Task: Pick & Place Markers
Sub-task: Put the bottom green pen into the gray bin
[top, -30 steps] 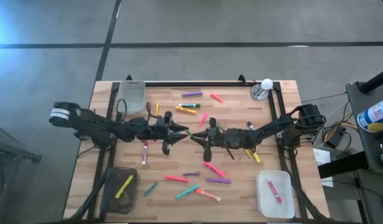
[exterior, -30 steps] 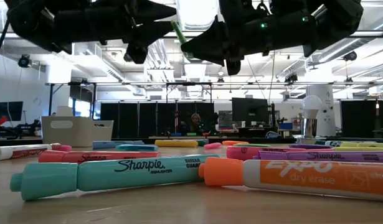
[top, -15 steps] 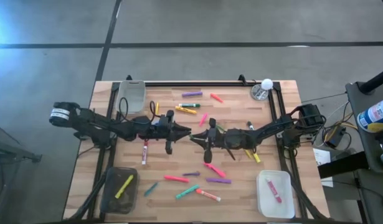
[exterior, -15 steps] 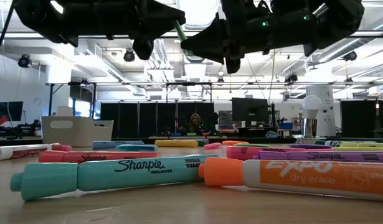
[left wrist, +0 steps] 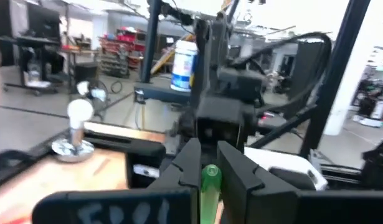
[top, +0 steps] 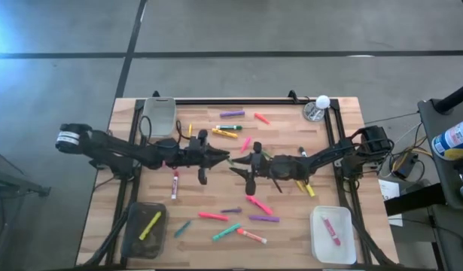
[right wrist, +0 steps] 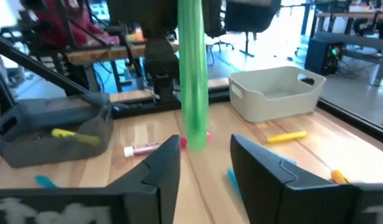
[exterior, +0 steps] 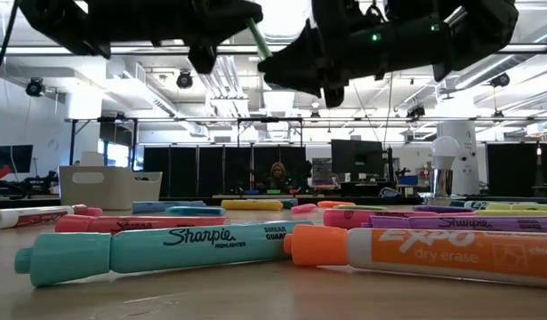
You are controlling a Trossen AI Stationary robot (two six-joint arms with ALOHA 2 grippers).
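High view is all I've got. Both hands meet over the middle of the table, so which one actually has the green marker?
Observer: The left hand. Its wrist view shows its fingers closed on the green marker.
Operator: And the right one?
Observer: Its own wrist view shows the right hand open, fingers standing apart on either side of the marker.
Operator: Is the marker touching the table?
Observer: No. The low view shows it tilted in the air, well above the teal Sharpie lying on the table.
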